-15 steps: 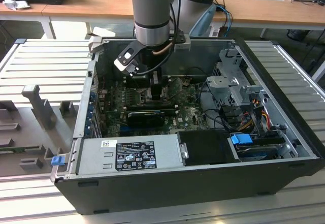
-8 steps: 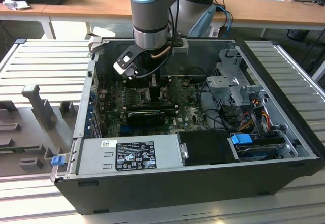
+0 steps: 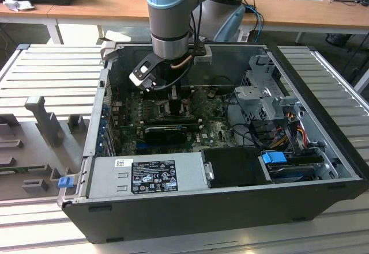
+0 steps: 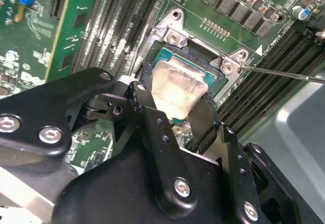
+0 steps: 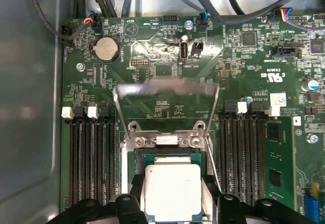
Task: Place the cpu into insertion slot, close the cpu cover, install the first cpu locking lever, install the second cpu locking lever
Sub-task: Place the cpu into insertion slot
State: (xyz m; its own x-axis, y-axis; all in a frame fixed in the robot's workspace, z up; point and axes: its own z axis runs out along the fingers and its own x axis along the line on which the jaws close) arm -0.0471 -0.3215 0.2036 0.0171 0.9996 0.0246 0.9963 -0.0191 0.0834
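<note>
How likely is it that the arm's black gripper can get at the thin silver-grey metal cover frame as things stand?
Probably not yet: the gripper is open around the pale silvery square cpu at the silver-rimmed socket. The raised cover frame beyond looks unobstructed.

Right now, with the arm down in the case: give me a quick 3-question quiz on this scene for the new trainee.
1. True or false: the cpu cover lies shut over the insertion slot.
2. What does the end effector grip? A) the cpu B) a cable C) nothing
3. Fill in: in the first wrist view, the round silver part on the green board beyond the raised cover is a coin ___.
Key: 1 false, the cover stands raised off the slot. 2 C. 3 battery.
</note>
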